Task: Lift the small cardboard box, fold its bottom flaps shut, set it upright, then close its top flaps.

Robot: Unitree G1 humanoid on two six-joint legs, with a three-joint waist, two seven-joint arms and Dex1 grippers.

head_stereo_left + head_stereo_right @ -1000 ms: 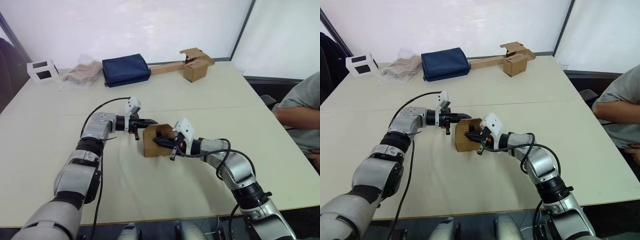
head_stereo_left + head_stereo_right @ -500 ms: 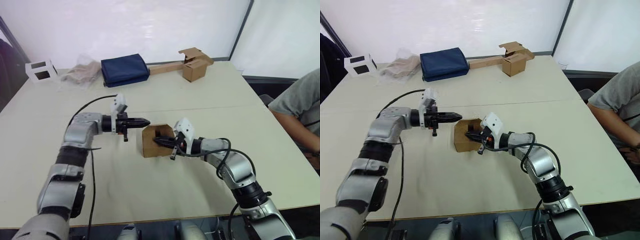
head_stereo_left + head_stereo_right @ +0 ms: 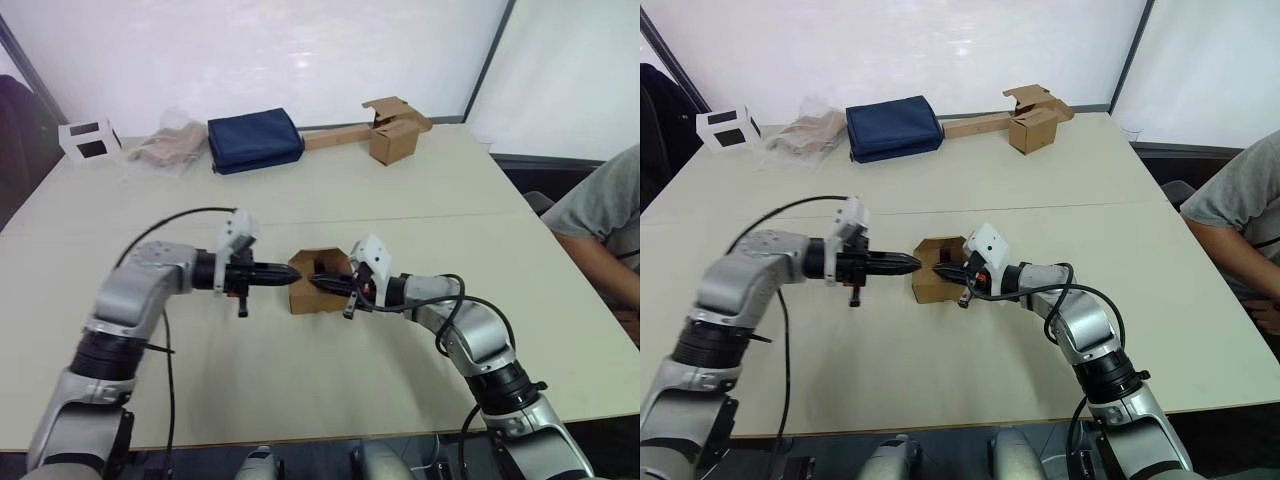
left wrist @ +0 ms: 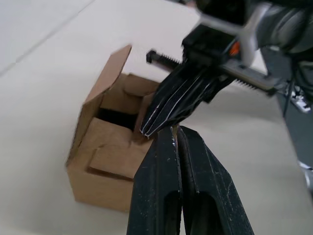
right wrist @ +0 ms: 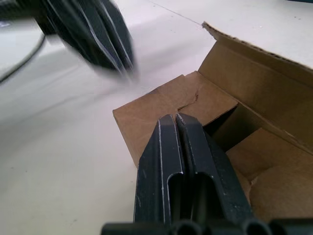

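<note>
The small cardboard box point(image 3: 308, 300) sits on the table's middle. Its open end faces up and toward my right arm. Some flaps point(image 5: 168, 103) of that end are folded partly inward, and one flap point(image 4: 110, 73) stands raised. I cannot tell whether these are the top flaps or the bottom flaps; the opposite end is hidden. My left gripper point(image 3: 285, 271) is shut, its tips at the box's left upper edge. My right gripper point(image 3: 316, 282) is shut too, reaching in over the folded flaps from the right. The two grippers' tips almost meet point(image 4: 168, 128).
At the table's back stand another brown box joined to a long cardboard strip point(image 3: 392, 140), a navy blue bag point(image 3: 255, 140), a crumpled plastic bundle point(image 3: 160, 150) and a white cube frame point(image 3: 85, 140). A person's arm point(image 3: 600, 215) is at the right edge.
My left gripper pulled back from the box's upper edge, rose higher and came in again at the box's left side. The right gripper stayed at the open end.
</note>
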